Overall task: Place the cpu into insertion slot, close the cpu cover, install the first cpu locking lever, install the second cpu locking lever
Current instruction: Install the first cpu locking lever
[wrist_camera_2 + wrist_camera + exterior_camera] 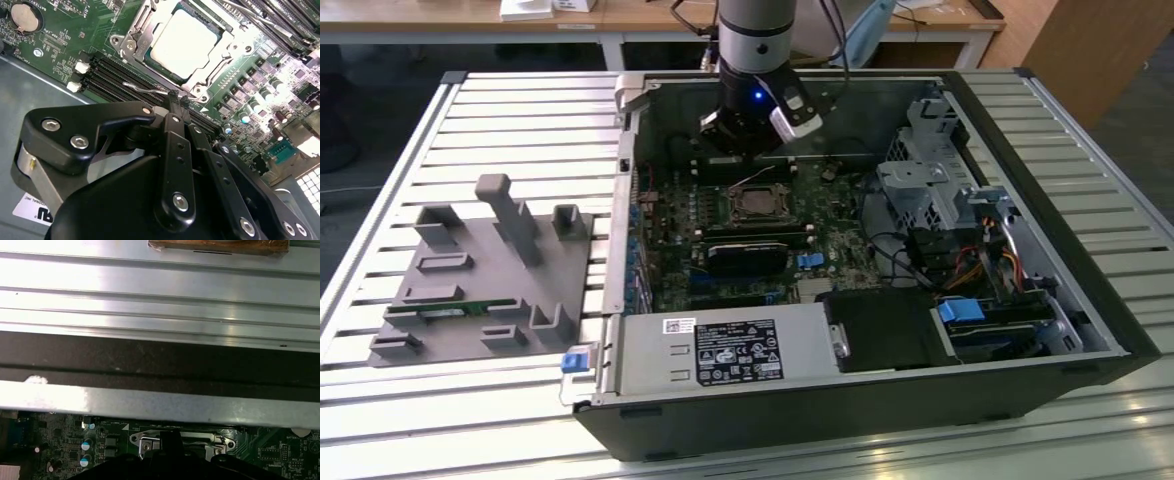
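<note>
- In the second wrist view the gripper [174, 102] sits nearest, its black fingers [176, 150] pressed together, the tips empty just beside a thin wire locking lever's handle end.
- That lever end lies over the long black memory slots [112, 77], just beside the corner of the insertion slot [134, 56].
- The cpu [186, 42] lies flat inside the insertion slot, dull silver top up.
- The cpu cover [150, 25] is closed down around the cpu, its window framing the chip's top.
- In the exterior view the gripper [750, 150] hangs inside the open computer case [1067, 330], just beyond the insertion slot [755, 206].
- A grey fixture tray [480, 290] rests outside the case, well apart from the insertion slot, toward the exterior view's left.
</note>
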